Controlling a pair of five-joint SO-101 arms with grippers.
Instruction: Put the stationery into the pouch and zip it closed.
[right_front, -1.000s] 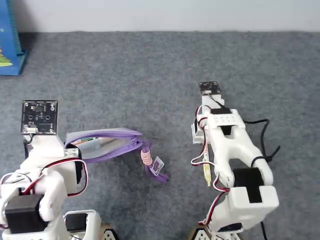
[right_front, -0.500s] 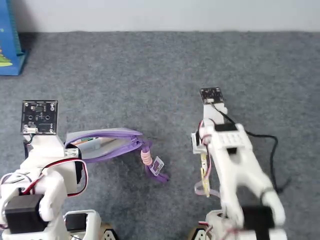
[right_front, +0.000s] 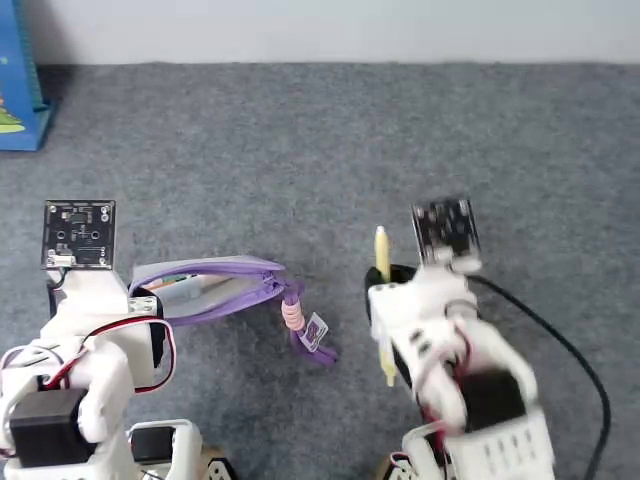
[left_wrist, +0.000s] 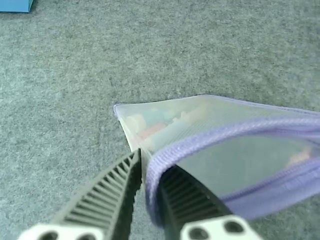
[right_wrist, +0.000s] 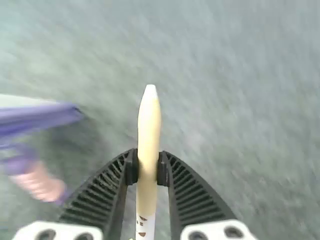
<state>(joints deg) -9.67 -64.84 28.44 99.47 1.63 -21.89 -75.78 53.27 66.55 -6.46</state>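
Observation:
A clear pouch (right_front: 205, 285) with a purple zipper hangs above the grey mat in front of the left arm, several stationery items inside it. My left gripper (left_wrist: 147, 172) is shut on the pouch (left_wrist: 210, 145) at its purple-edged end. The zipper pull with a pink charm (right_front: 293, 316) trails off the other end. My right gripper (right_wrist: 147, 167) is shut on a pale yellow pen (right_wrist: 148, 145), which points away from the wrist. From above, the pen (right_front: 382, 262) sticks out past the right arm, to the right of the pouch and apart from it.
A blue box (right_front: 18, 85) stands at the far left edge of the grey mat (right_front: 330, 140). A black cable (right_front: 560, 340) runs off the right arm. Open mat lies beyond both arms.
The right arm has risen and swung the pen from hanging downward to pointing forward over the mat. The left arm and pouch have stayed still.

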